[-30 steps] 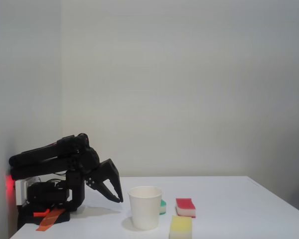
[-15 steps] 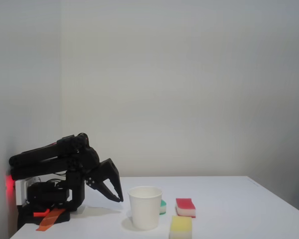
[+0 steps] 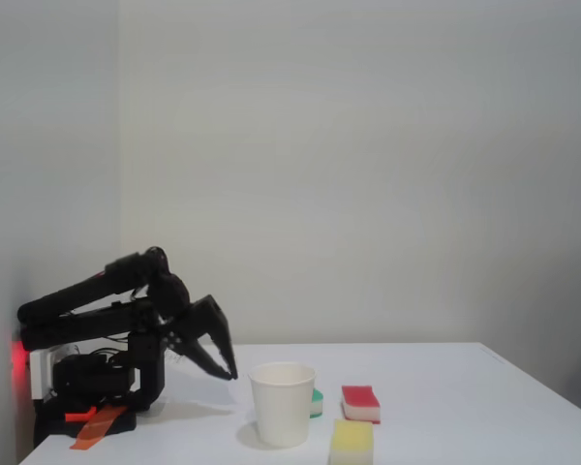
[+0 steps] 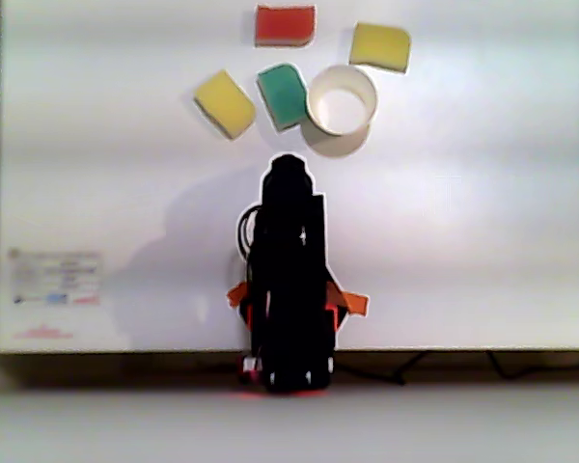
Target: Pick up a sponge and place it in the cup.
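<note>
The sponge [image 4: 225, 103], a pale yellow foam block, lies flat on the white counter [image 4: 482, 222] in the other view, to the left of a green sponge [image 4: 284, 95] and well apart from the hand. A second yellow sponge [image 4: 380, 45] lies just right of and beyond the cup [image 4: 341, 99] in that view; in the fixed view a yellow sponge [image 3: 351, 442] sits at the front, right of the cup [image 3: 283, 402]. The cup stands upright with its mouth open; the green sponge lies just beside its left wall in the other view, and whether they touch cannot be determined. The red-topped sponge [image 4: 285, 24] lies at the far edge of the group; in the fixed view it [image 3: 360, 403] rests to the right of the cup. The hand [image 3: 228, 370] hangs above the counter, left of the cup and slightly above rim level, holding nothing; its two fingers are parted narrowly. Compared with the frames from a second ago, the arm [image 3: 97, 295] has unfolded slightly: the upper link and elbow have risen, and the hand has lifted a little while staying left of the cup. The sponges and cup are unchanged in position. The arm base [image 3: 87, 387] sits at the counter's left end, with orange tape [image 3: 97, 424] before it.
</note>
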